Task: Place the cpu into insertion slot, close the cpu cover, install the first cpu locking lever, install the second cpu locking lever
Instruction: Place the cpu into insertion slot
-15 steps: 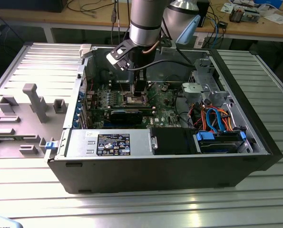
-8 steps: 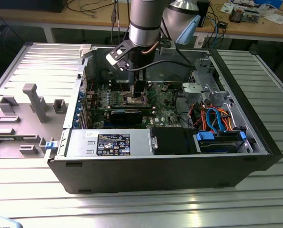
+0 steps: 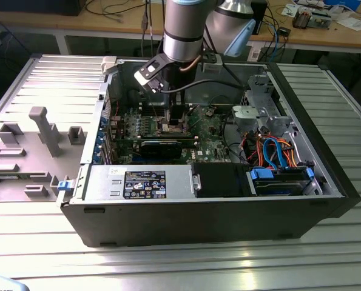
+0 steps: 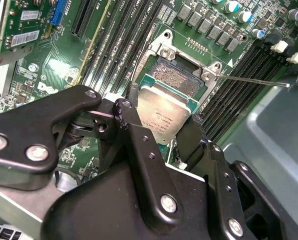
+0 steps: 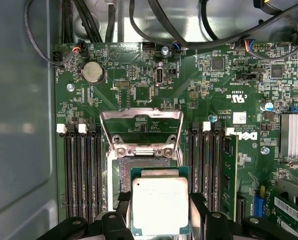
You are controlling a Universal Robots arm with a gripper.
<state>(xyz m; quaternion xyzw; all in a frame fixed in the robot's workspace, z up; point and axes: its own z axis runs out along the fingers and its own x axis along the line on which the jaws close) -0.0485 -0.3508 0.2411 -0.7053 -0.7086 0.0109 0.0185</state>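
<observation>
**Chip pinched over the open socket**

The cpu (image 5: 160, 205) is pinched by opposite edges in the pincer (image 4: 159, 120) and held over part of the insertion slot (image 5: 141, 167). The cpu cover (image 5: 141, 117) is swung open at the slot's edge away from the pincer. Memory slots (image 5: 83, 170) flank the slot on the green motherboard (image 5: 199, 90), inside the open computer case (image 3: 168, 218) on the tabletop (image 3: 168, 267).

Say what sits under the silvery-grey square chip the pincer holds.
The square insertion slot of the green motherboard: part of its dark brownish centre shows past the silvery-grey square cpu, gripped by the black pincer; the rest is covered. The silvery cover frame stands open.
</observation>
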